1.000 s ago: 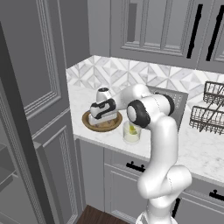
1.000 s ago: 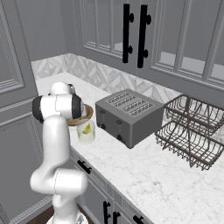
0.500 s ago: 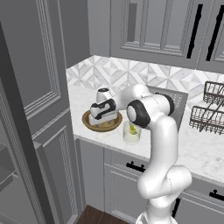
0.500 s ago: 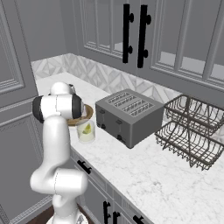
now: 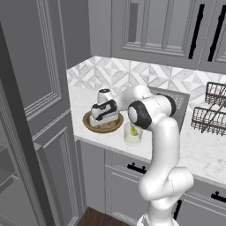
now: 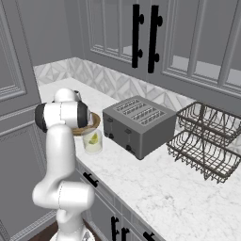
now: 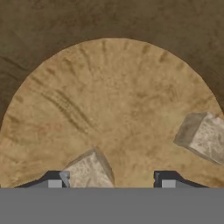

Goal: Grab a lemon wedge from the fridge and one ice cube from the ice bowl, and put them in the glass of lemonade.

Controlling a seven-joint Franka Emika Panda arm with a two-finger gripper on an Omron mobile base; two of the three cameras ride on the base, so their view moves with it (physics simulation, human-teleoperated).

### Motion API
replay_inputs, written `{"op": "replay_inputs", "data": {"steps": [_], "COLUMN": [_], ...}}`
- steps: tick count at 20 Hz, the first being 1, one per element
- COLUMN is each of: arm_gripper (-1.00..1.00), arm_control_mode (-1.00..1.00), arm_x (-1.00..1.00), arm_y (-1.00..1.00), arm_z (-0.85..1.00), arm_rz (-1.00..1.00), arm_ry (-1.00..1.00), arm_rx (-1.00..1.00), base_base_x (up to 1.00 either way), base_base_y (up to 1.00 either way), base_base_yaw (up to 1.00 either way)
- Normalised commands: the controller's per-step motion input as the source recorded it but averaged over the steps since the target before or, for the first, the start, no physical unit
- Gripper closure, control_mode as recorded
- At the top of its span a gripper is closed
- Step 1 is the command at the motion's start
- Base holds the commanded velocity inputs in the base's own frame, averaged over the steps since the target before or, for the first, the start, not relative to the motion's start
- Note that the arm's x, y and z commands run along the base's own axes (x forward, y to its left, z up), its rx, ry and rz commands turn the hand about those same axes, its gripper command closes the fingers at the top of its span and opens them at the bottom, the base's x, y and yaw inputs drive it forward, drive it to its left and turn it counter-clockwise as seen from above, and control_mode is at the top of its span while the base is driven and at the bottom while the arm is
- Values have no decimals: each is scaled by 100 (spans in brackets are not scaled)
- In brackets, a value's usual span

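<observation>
white marble counter (image 6: 155,181) under grey cabinets (image 5: 150,24). gripper (image 7: 111,181) down inside ice bowl (image 5: 90,125), jaws apart around ice cube (image 7: 87,173), touching left fingertip (image 7: 54,181); glass of lemonade (image 5: 133,133) beside bowl.

Brown ice bowl (image 5: 102,126) beside lemonade glass (image 5: 133,134) w/ wedge.

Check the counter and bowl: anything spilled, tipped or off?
Nothing stands out. The glass of lemonade stands upright beside the ice bowl, a lemon wedge already in it, with no spill on the counter. The hand is down in the bowl over an ice cube; another cube lies apart.
</observation>
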Motion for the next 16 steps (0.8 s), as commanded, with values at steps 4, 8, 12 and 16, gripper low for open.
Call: {"op": "replay_inputs", "data": {"steps": [4, 8, 12, 16], "arm_gripper": [100, 100, 100, 100], "arm_control_mode": [-100, -100, -100, -100], "arm_x": [0, 0, 0, 0], "arm_y": [0, 0, 0, 0], "arm_z": [0, 0, 0, 0], "arm_rz": [0, 0, 0, 0], "arm_ry": [0, 0, 0, 0], "arm_rx": [0, 0, 0, 0], "base_base_x": [0, 0, 0, 0], "base_base_y": [0, 0, 0, 0], "base_base_yaw": [0, 0, 0, 0]}}
